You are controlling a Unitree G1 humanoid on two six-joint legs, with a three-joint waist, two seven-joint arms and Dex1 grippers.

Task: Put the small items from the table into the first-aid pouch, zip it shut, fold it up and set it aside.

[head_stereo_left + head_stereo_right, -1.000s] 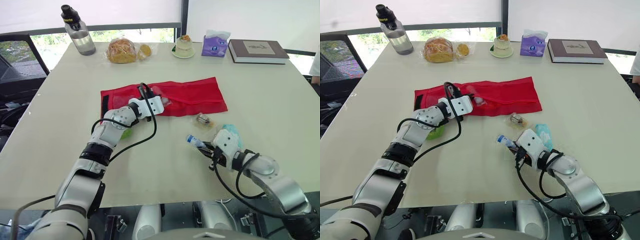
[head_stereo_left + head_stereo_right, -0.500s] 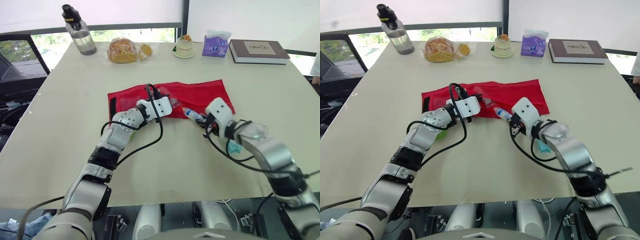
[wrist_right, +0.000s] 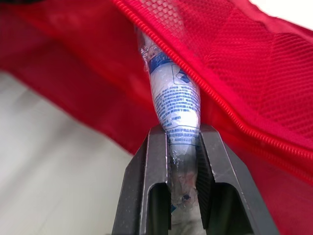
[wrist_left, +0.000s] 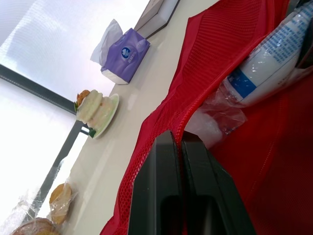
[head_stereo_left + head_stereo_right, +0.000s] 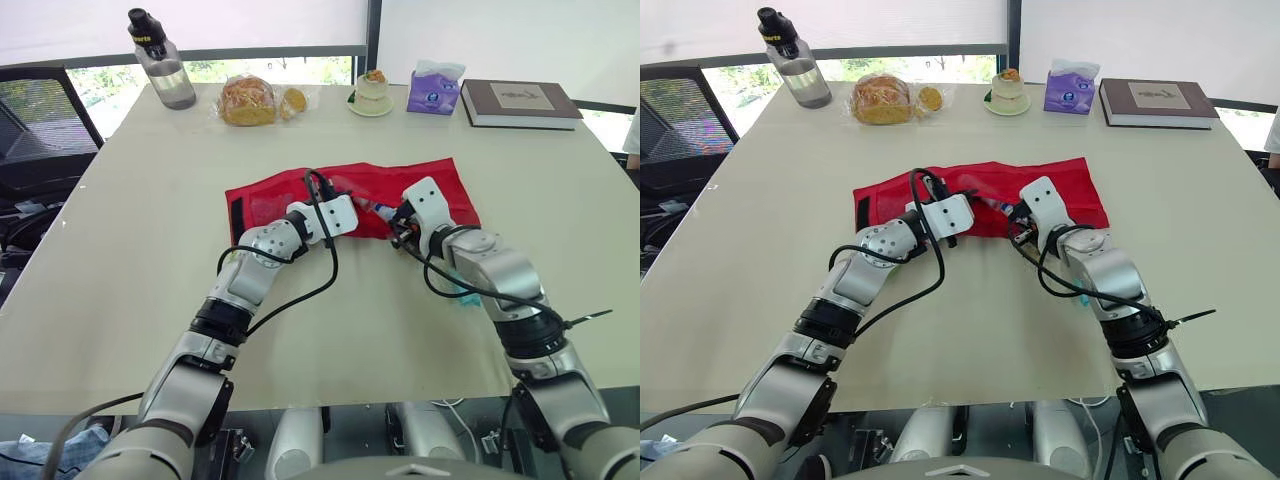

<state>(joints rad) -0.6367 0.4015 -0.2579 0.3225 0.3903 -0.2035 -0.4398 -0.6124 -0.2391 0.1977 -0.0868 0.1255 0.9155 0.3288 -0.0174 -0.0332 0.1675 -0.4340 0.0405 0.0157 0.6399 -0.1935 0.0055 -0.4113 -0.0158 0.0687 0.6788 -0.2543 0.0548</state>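
The red first-aid pouch (image 5: 440,186) lies flat at the middle of the table (image 5: 130,260), its long side running from 9 to 3 o'clock. The zip edge on its near side is lifted open. The left gripper (image 4: 181,138) is clamped tight on that mesh edge, as it was a second ago.

The right gripper (image 3: 182,133) grips a white tube (image 3: 174,100) with blue print, sealed in clear wrap. A second ago this gripper and tube were over the near right part of the table, well apart from the pouch. Half a second ago they had reached the pouch's near edge. Now the tube points toward 10 o'clock, with its front end under the zip line and inside the opening, just beside the left gripper.

A teal packet (image 5: 1081,297) lies at 5 o'clock from the pouch, partly hidden by the right forearm.

Bare tabletop runs from the pouch to the near edge at 6 o'clock, and out to the side edges at 9 and 3 o'clock. The far edge at 12 o'clock is lined by a water bottle (image 5: 160,62), bagged bread (image 5: 247,101), a cake (image 5: 372,92) on a plate, a tissue pack (image 5: 433,90) and a book (image 5: 518,102), all well apart from the pouch. A chair (image 5: 45,130) stands beyond the table's edge at 10 o'clock.
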